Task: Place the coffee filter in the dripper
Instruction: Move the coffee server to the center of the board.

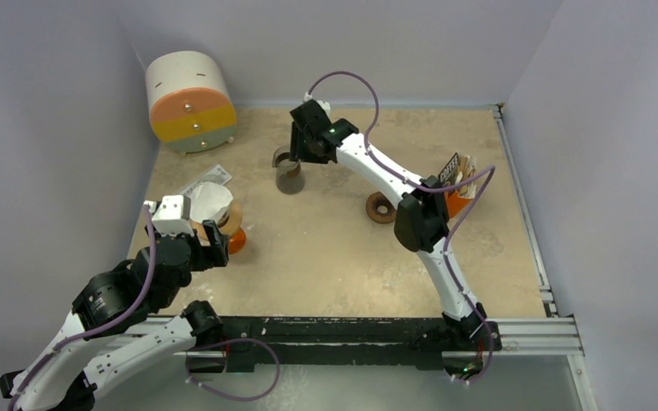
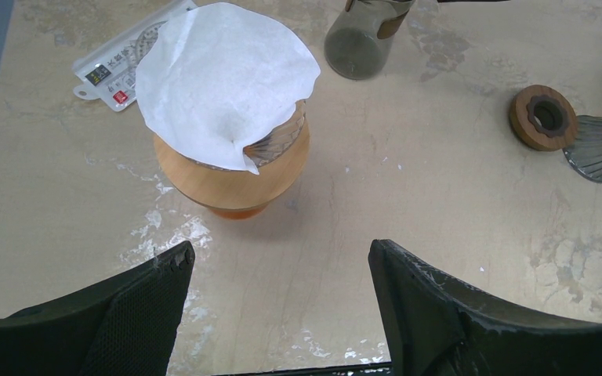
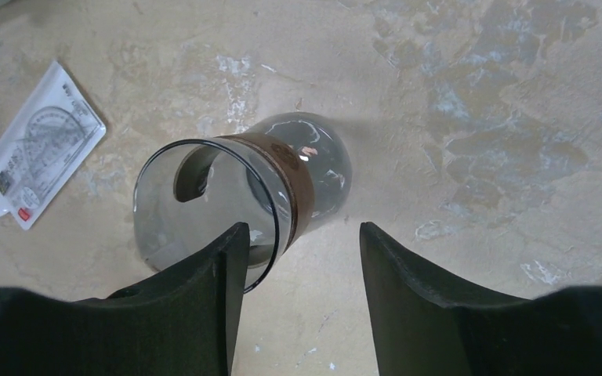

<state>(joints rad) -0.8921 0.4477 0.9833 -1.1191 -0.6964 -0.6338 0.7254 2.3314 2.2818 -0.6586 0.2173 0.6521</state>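
White paper coffee filter (image 1: 210,204) sits opened in the top of the glass dripper with an orange wooden collar (image 1: 233,235), at the left of the beige table (image 1: 334,257) in the top view. Left wrist view: the left gripper (image 2: 282,305) hangs near the dripper, fingers spread and holding nothing. Right wrist view: the right gripper (image 3: 298,298) has its fingers apart above a smoky glass carafe with a brown band (image 3: 282,188).

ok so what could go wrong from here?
1. Filter sits lopsided on the dripper, with ribbed glass exposed on one side; it may slide off or never seat.
2. Left gripper is open close by; a careless move could knock the dripper.
3. Right gripper is open with a finger at the carafe rim; moving off could tip it.
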